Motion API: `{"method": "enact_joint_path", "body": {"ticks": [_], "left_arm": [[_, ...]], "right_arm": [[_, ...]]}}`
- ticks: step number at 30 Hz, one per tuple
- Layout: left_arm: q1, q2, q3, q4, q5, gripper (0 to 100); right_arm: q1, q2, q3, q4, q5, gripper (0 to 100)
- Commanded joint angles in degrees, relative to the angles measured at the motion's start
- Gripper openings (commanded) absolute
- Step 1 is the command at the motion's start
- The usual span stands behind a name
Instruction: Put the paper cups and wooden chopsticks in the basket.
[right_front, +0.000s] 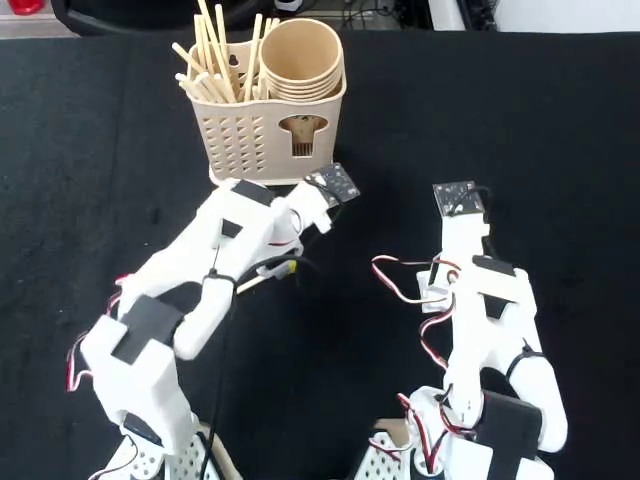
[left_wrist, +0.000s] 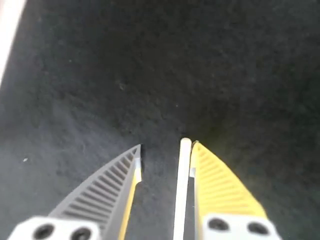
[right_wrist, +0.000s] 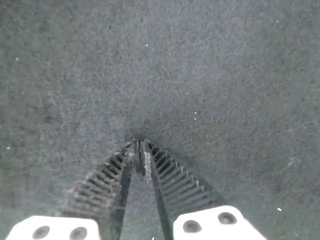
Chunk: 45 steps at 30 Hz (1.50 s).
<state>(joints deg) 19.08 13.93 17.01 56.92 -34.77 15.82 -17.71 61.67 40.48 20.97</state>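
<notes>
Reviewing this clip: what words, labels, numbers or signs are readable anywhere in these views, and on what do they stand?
No text is readable.
The basket, paper cups, wooden chopsticks and black table cover carry no visible print.
The small circuit boards at the arms' wrists may bear markings, but these are too small to read.

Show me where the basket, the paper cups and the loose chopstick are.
basket (right_front: 250, 140), high view, front wall.
paper cups (right_front: 300, 52), high view, top cup's inner wall.
chopstick (left_wrist: 181, 190), left wrist view, middle of its shaft.
</notes>
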Motion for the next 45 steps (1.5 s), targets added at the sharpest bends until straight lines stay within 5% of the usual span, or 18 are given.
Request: {"method": "enact_joint_path", "body": {"ticks": [1, 13, 19, 29, 39, 45], "left_arm": [[-0.9, 2.4, -3.7, 2.4, 0.4, 17], [-0.7, 4.4, -6.2, 7.6, -0.3, 17], [-0.6, 4.4, -5.7, 7.8, -0.5, 2], [-0.5, 0.1, -5.0, 10.1, 3.1, 3], [-6.1, -43.2, 0.3, 7.9, 10.2, 3], [-16.8, -66.8, 1.5, -16.4, 18.3, 3]], "right_arm": [[-0.6, -0.3, -0.9, -1.1, -0.4, 1.3], [-0.7, -0.3, -0.9, -1.1, -0.1, 1.3], [-0.6, -0.3, -0.9, -1.1, -0.2, 1.3], [-0.6, -0.3, -0.9, -1.1, -0.1, 1.3], [-0.8, -0.3, -0.9, -1.1, -0.1, 1.3], [-0.9, -0.3, -0.9, -1.1, -0.1, 1.3]]}}
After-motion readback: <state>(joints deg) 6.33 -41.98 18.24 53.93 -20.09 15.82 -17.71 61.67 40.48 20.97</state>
